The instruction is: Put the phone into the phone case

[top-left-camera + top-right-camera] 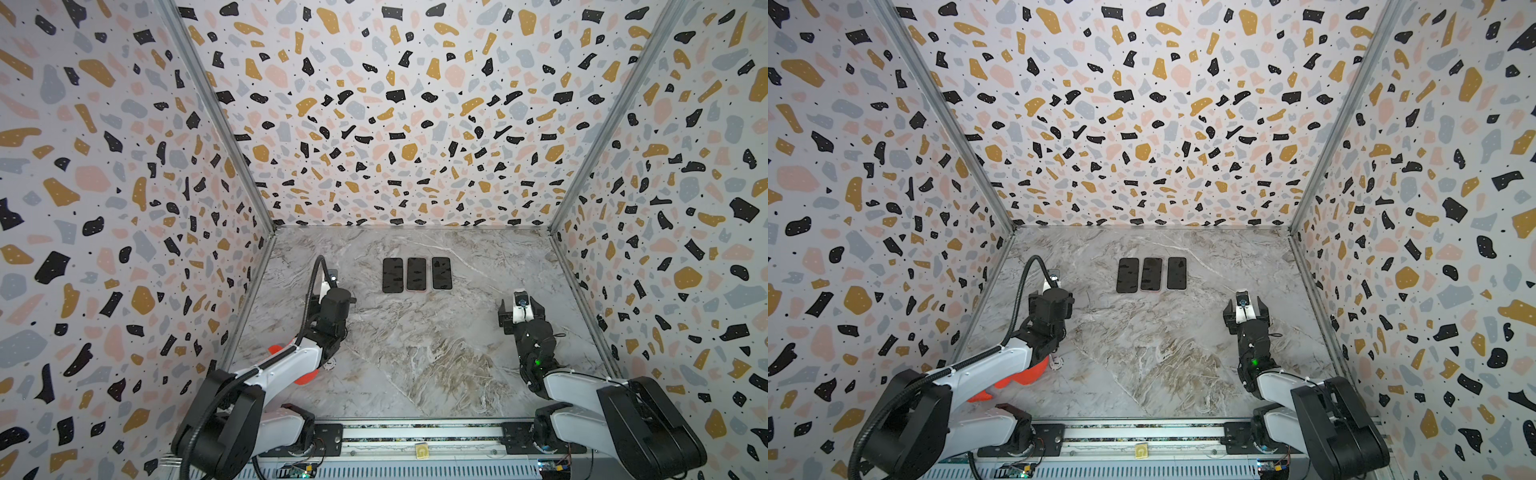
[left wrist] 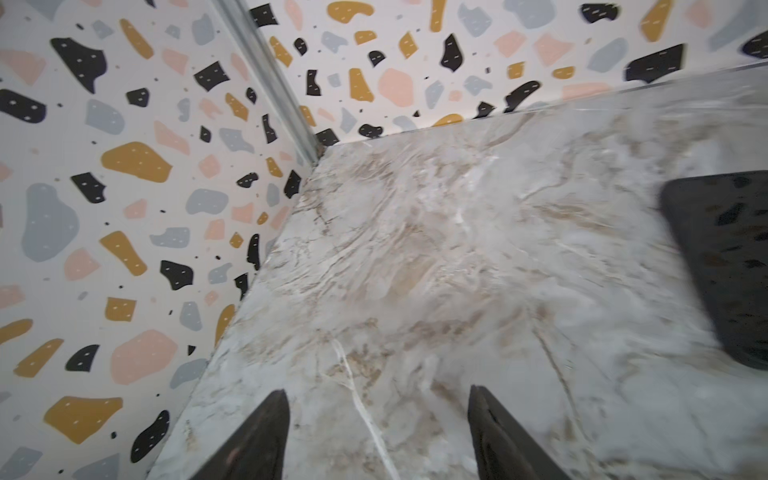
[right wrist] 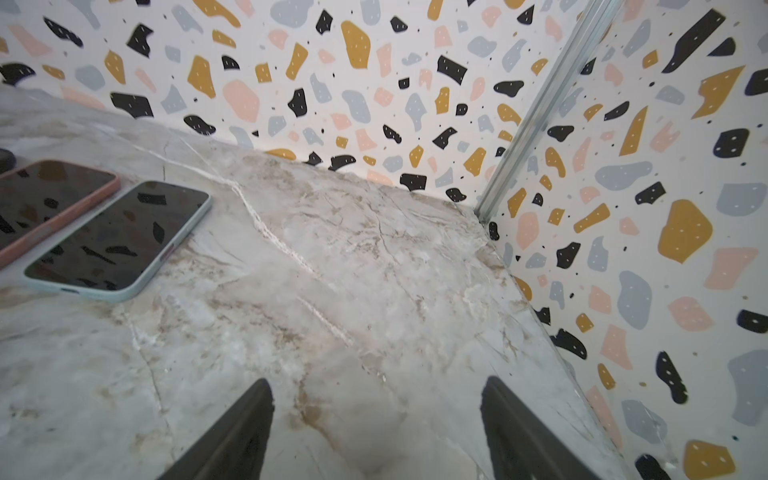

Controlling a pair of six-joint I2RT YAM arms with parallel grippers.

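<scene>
The left gripper (image 2: 378,432) hangs empty over the marble table (image 1: 415,353), jaws apart; the right gripper (image 3: 376,432) likewise. Three phones lie screen-up side by side at twelve o'clock: black-cased (image 1: 392,275), pink-cased (image 1: 416,274), pale-blue-cased (image 1: 441,273). An orange object (image 1: 1021,376), possibly a case, lies under the left arm.

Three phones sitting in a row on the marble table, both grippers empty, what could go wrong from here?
1. The black-edged phone, pink-cased phone and pale-blue-cased phone lie nearly touching, so fingers may nudge a neighbour.
2. The left arm partly hides an orange object, which could get knocked.
</scene>
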